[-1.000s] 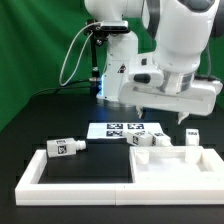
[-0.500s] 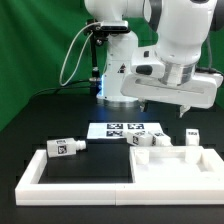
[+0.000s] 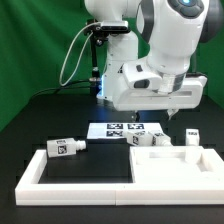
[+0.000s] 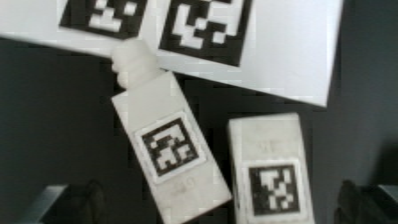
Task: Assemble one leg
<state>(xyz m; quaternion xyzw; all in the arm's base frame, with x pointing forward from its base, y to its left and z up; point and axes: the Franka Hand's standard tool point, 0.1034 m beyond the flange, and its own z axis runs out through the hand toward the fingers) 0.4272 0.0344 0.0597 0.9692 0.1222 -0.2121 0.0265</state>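
Observation:
Two white legs lie side by side on the black table by the marker board: one is tilted and the other lies straight. In the wrist view the tilted leg and the straight leg each show a square tag. My gripper hangs above them, apart from both. It is open and empty, with dark fingertips wide apart on either side of the pair. A third leg lies at the exterior view's left. A fourth lies at the right.
The large flat white tabletop panel lies at the front right inside a white U-shaped frame. The robot base and cables stand behind, against a green backdrop. The marker board also shows in the wrist view.
The arm's hand has swung toward the exterior view's left and now hangs over the two legs by the marker board. The parts on the table have not moved.

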